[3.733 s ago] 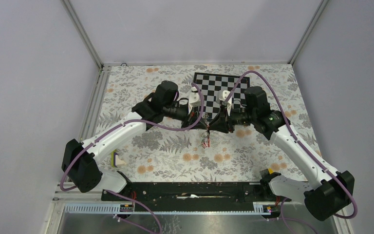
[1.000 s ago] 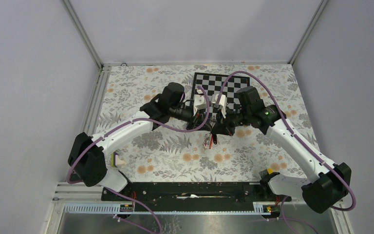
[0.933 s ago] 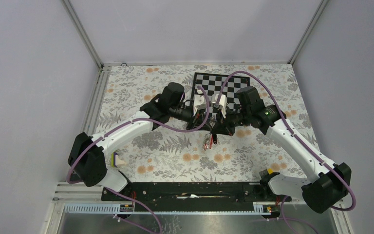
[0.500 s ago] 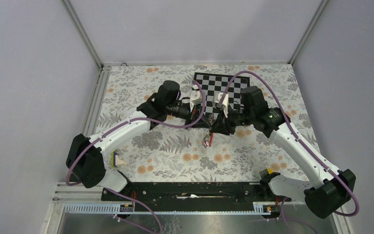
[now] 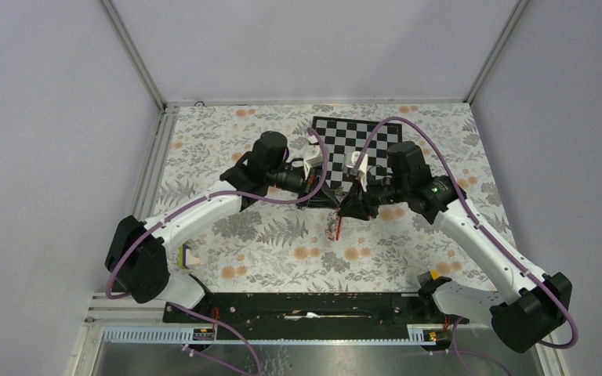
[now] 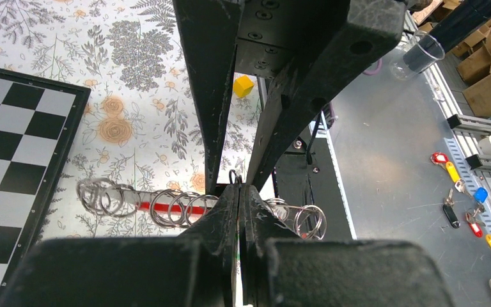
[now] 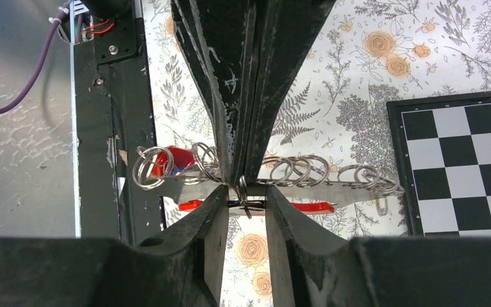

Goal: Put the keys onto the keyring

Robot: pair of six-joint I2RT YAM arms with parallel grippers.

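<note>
Now holding the keyring (image 7: pixel 297 171) clenched in the left hand (image 6: pixel 240 192), lifted above the surface (image 5: pixel 266 243); right hand (image 7: pixel 244 198) released, jaws parted around one small ring (image 7: pixel 241 187). Could lose the hanging keys (image 5: pixel 338 227) by a swing or a loosened grip. Counted: two hands, one red tag (image 7: pixel 303 207), other colours not clear; rings too overlapped to count.

The floral table (image 5: pixel 266 251) carries a checkerboard (image 5: pixel 343 133), a yellow-and-white block (image 5: pixel 189 256) and a yellow cube (image 6: pixel 243 85).
</note>
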